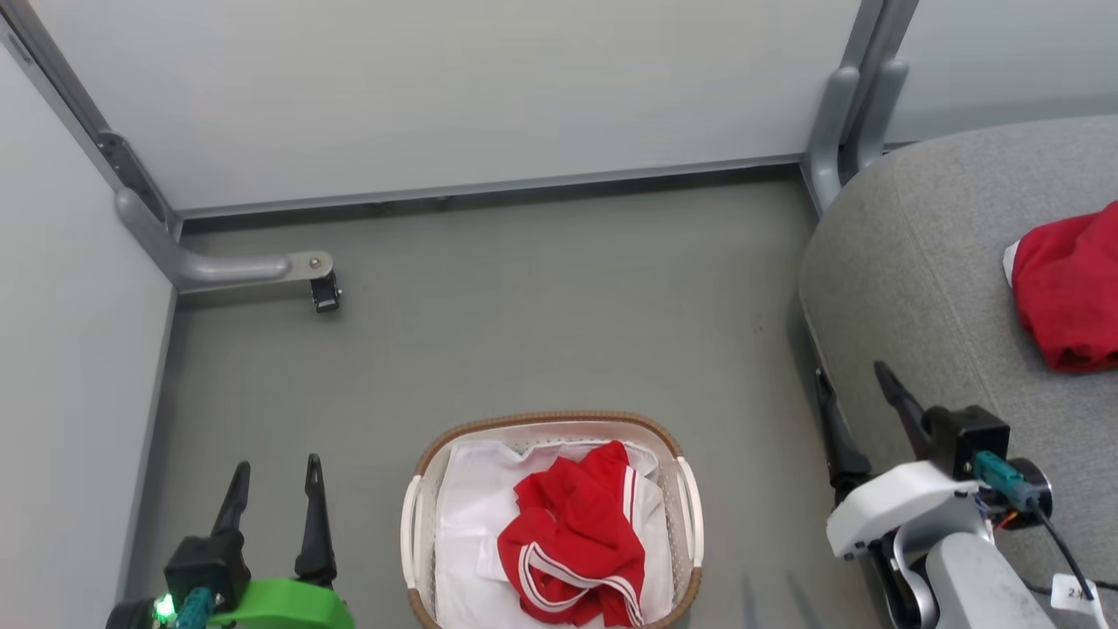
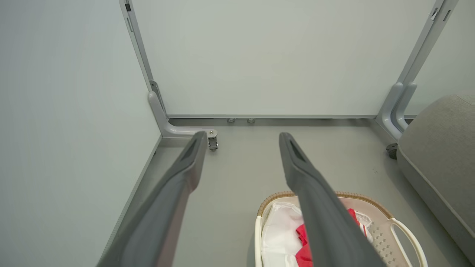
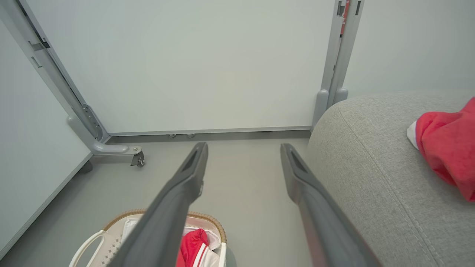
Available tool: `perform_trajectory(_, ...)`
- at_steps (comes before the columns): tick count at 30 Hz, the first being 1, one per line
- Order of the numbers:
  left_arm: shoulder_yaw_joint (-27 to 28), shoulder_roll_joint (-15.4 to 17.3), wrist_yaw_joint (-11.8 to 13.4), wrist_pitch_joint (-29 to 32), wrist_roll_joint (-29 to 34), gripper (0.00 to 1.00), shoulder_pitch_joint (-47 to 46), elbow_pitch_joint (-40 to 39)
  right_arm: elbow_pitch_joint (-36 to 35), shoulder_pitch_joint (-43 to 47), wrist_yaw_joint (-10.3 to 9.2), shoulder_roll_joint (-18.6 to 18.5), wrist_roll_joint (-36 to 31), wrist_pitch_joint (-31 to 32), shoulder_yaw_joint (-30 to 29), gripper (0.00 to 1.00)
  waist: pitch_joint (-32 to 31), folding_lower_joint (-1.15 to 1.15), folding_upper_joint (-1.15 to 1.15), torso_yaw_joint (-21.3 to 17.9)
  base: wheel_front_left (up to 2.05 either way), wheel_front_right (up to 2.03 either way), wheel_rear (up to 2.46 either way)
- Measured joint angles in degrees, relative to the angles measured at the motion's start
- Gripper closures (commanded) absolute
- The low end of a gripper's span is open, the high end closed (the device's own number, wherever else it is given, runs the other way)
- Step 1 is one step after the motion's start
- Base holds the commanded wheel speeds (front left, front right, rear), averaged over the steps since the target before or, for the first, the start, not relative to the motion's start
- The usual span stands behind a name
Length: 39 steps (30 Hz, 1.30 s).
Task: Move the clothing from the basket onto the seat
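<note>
1. Lying crumpled in the basket [image 1: 541,421], the red clothing [image 1: 572,542] with white stripes sits on the white liner [image 1: 472,524], toward the basket's right half in the head view.
2. Basket stands on the floor [image 1: 524,306], low centre of the head view, between the two grippers. It has a brown woven rim and a white handle on each side.
3. Second red garment [image 1: 1070,288] lies bunched on the sofa [image 1: 917,262] at the right edge, with a bit of white at its left side, well apart from the basket.
4. Sofa is grey fabric with a rounded corner and a stitched seam. It stands right of the basket with bare floor between them.
5. Left gripper [image 1: 276,467]: fingers apart with nothing between them, left of the basket over the floor.
6. Right gripper [image 1: 852,371]: fingers apart and empty, at the sofa's left edge in the head view.
7. Floor is plain grey and smooth, with a few faint dark specks.
8. Room: pale wall panels [image 1: 437,87] at the back and left, set in a grey frame [image 1: 843,114]. A bracket foot [image 1: 253,266] with a small caster [image 1: 326,297] juts out from the left corner. Two grey posts stand by the sofa corner.
</note>
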Motion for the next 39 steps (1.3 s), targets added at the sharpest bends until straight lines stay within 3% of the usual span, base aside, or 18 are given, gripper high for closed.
perform_trajectory(9,-1.97,-0.03,0.57,0.00,-1.77,0.00,2.77,-0.54,0.18,1.90,0.00,0.53,-0.11,0.00,0.22,0.00,-1.77,0.00,0.00,-0.62,0.00,0.00,0.00)
perform_trajectory(17,-4.39,-0.04,0.37,0.00,-2.21,0.00,2.04,0.08,-0.59,0.54,0.00,0.52,-0.19,0.00,0.35,0.00,0.38,0.00,0.00,-1.20,0.00,0.00,0.00)
perform_trajectory(39,-16.11,-0.14,-1.12,0.00,-1.78,0.00,-13.32,10.91,-5.58,-11.39,0.00,-0.77,0.40,0.00,4.30,0.00,16.72,0.00,0.00,-5.64,0.00,0.00,0.00)
